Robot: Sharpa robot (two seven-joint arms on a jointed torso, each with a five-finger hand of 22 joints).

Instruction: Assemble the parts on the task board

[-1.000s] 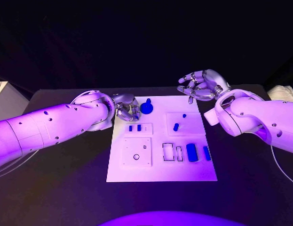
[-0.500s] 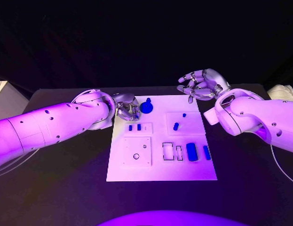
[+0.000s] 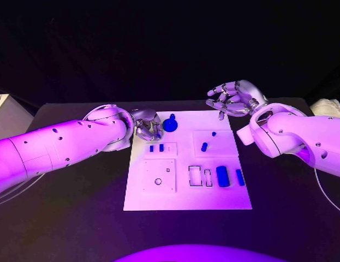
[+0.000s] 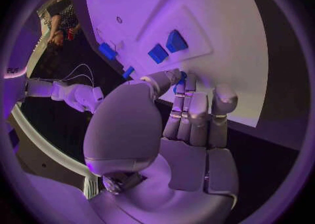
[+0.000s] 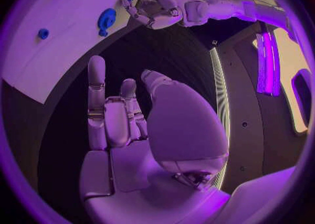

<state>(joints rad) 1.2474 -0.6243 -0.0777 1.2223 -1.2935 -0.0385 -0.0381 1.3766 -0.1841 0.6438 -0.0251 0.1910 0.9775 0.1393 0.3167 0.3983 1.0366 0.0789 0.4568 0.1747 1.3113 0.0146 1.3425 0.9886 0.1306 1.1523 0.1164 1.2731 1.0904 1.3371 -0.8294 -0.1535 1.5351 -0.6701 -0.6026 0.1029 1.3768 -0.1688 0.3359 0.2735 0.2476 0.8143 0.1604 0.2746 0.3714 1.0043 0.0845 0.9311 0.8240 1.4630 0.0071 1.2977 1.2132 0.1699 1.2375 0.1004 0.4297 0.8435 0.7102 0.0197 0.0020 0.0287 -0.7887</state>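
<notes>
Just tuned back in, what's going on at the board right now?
The left hand is at the far left corner of the white task board, fingers curled beside the large round blue part; whether it grips the part cannot be told. The right hand hovers open over the board's far right corner, holding nothing. Small blue parts lie in the board's recesses, among them two blue blocks and a longer blue bar.

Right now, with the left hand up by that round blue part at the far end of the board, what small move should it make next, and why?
Probably open the left hand a little beside the round blue part to release anything it may hold. Its fingertips already sit beside the part at the task board far edge, but a firm hold cannot be confirmed. The right hand hovers off the board holding nothing.
</notes>
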